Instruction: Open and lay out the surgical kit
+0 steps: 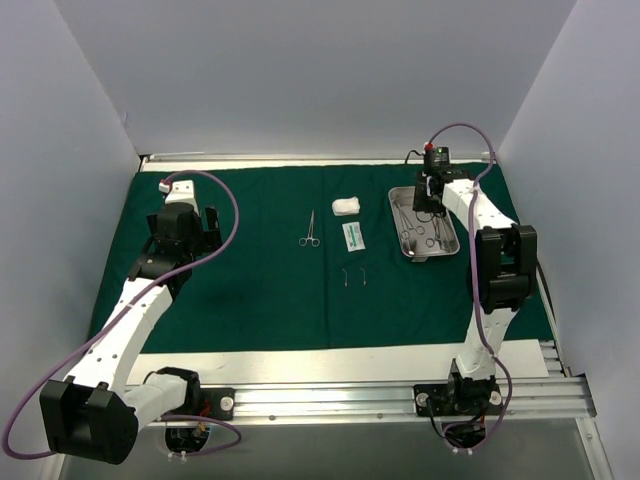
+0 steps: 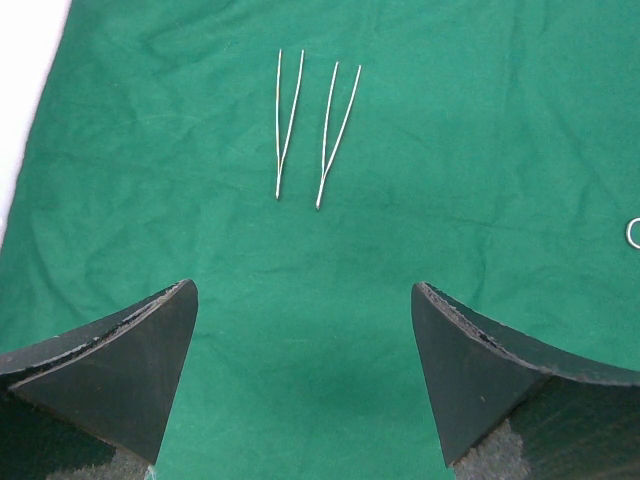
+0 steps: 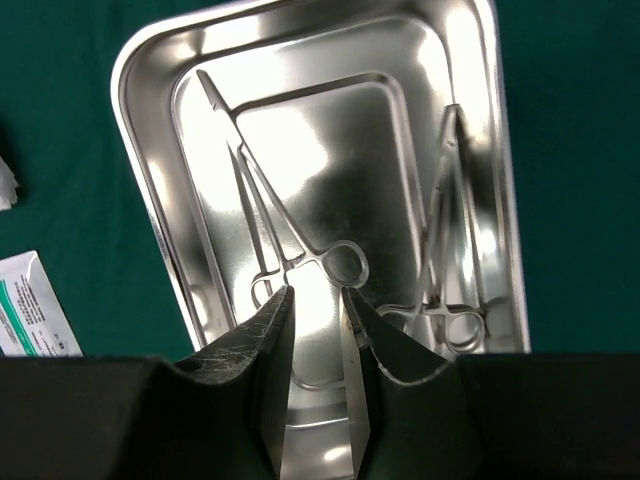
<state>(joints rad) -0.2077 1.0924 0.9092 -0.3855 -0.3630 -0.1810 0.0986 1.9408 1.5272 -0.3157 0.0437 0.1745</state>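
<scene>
The dark green drape (image 1: 250, 290) lies spread flat over the table. On it lie a scissor-like instrument (image 1: 310, 230), a white gauze wad (image 1: 346, 205), a white-green packet (image 1: 353, 237) and two tweezers (image 1: 354, 277). The steel tray (image 1: 396, 215) sits at the right with two scissor-like instruments (image 3: 270, 230) (image 3: 450, 250) inside. My right gripper (image 3: 318, 295) hangs just above the ring handles of the left one, jaws slightly apart and empty. My left gripper (image 2: 305, 290) is wide open and empty over bare drape, and the tweezers (image 2: 288, 125) lie ahead of it.
White walls close in the table on three sides. A bare white strip (image 1: 340, 362) and a metal rail (image 1: 400, 400) run along the near edge. The packet (image 3: 30, 310) lies just left of the tray (image 3: 140, 150).
</scene>
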